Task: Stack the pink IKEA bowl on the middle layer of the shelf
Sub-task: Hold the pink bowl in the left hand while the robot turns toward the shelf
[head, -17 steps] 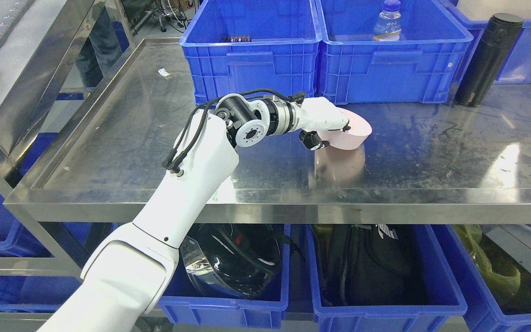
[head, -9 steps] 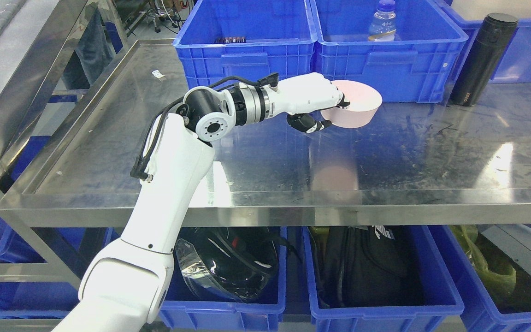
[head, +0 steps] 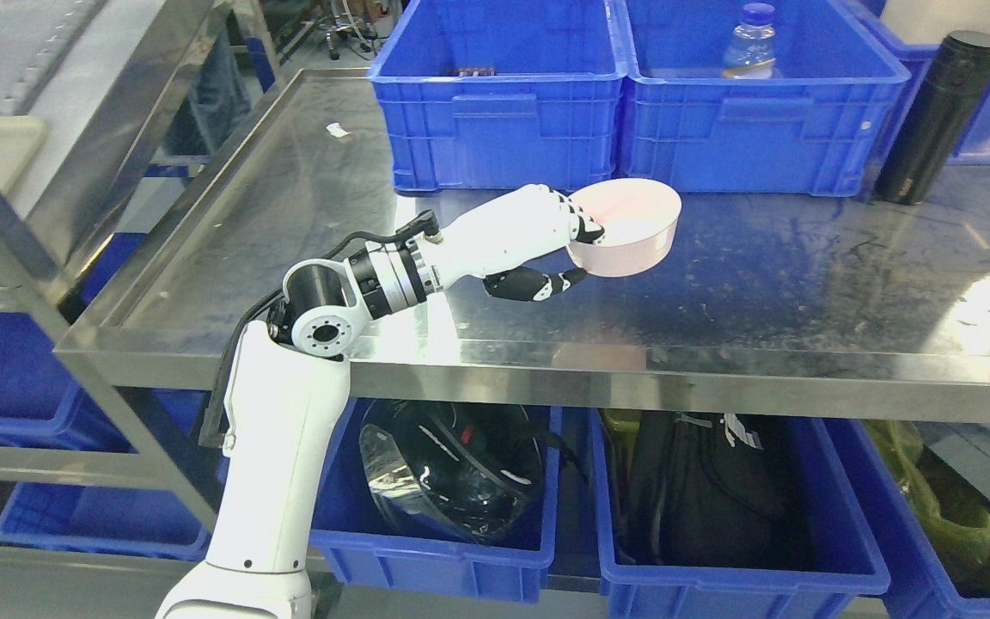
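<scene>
Below the steel shelf (head: 546,378), the nearest blue bins sit side by side: one (head: 426,559) holds a black helmet (head: 452,468), the next (head: 736,567) a black bag (head: 701,490), and the bin at the lower right corner holds something yellow-green (head: 933,490). Above the shelf, the left hand (head: 529,245) grips the pink bowl (head: 628,228) by its near-left rim, fingers over the edge and thumb under the wall; the bowl hangs upright several centimetres above the shelf surface, right of the hand. At the back of the shelf stand two blue crates: the left crate (head: 499,112) shows only a dark strip inside, the right crate (head: 761,120) holds a water bottle (head: 748,43). A black flask (head: 938,116) stands upright right of them.
</scene>
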You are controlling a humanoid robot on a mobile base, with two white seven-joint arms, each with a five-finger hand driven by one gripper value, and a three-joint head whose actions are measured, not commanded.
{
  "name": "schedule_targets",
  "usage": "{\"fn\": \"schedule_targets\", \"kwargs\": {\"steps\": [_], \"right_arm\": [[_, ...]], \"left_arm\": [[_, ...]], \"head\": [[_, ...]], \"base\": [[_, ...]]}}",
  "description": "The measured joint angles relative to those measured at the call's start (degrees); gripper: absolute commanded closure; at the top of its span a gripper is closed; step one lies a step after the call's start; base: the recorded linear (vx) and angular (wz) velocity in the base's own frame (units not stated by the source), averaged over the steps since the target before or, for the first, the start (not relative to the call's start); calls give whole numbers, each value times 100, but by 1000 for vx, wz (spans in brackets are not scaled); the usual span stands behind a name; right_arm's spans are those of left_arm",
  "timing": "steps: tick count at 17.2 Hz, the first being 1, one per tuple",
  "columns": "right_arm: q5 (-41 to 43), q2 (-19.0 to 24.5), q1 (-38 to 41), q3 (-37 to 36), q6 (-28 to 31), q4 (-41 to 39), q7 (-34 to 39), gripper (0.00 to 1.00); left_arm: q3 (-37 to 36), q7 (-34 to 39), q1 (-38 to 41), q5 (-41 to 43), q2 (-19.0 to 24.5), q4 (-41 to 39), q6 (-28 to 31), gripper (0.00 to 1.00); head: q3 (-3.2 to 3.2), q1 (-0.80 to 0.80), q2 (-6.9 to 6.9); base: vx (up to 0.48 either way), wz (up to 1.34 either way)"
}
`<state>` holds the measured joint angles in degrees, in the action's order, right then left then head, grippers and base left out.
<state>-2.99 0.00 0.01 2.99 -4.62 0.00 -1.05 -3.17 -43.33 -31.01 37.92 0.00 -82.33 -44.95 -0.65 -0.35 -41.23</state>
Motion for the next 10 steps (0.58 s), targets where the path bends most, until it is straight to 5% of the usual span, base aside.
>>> {"fn": "schedule_targets", "kwargs": {"steps": [10], "right_arm": [[0, 0, -1, 0, 0, 0, 0, 0]], "left_arm": [[489, 46, 641, -410, 0, -460, -5, 95]], "head": [[0, 0, 0]], "base": [[-110, 741]]}}
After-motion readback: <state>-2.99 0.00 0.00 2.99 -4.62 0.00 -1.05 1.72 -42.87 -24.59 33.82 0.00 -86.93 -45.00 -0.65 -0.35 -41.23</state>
